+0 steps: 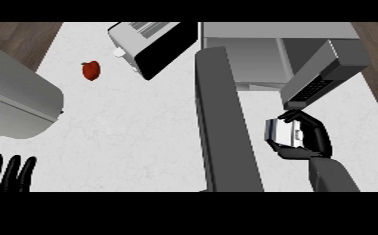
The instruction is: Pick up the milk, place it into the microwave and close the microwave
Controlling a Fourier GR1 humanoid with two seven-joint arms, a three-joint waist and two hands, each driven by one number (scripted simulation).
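Spreading across most of the view, the white, faintly veined counter (133, 139) is carrying everything here, with strips of brown wood floor (26, 39) showing past its corners at 11 and 1 o'clock. The microwave (247, 59) is sitting at 1 o'clock with its grey cavity exposed. Its door (225, 129) is standing wide open, running as a long dark slab from 12 o'clock down through the centre to 6 o'clock. The microwave's control panel (328, 71) is slanting at 2 o'clock, and its dark keypad (314, 89) is showing rows of pale marks too small to read. A big rounded grey object (22, 99), which I cannot identify, is pushing in from 9 o'clock. A silver toaster (148, 39) with black sides is lying askew at 12 o'clock, just left of the door's top end, with a small white knob (119, 52) sticking out on its 9 o'clock side. The right hand (314, 139) is coming up from the lower edge at 4 o'clock on its grey forearm, its fingers and thumb curling round the milk (283, 131). The milk, a small white and blue-grey carton, is sitting in that grip outside the microwave, right of the open door and just below the control panel; its printing is too blurred to read. The left hand (16, 174) is resting open at 8 o'clock, fingers up by the lower edge. A small red fruit or pepper (91, 70) is lying alone on the counter at 10 o'clock, left of the toaster and apart from it.
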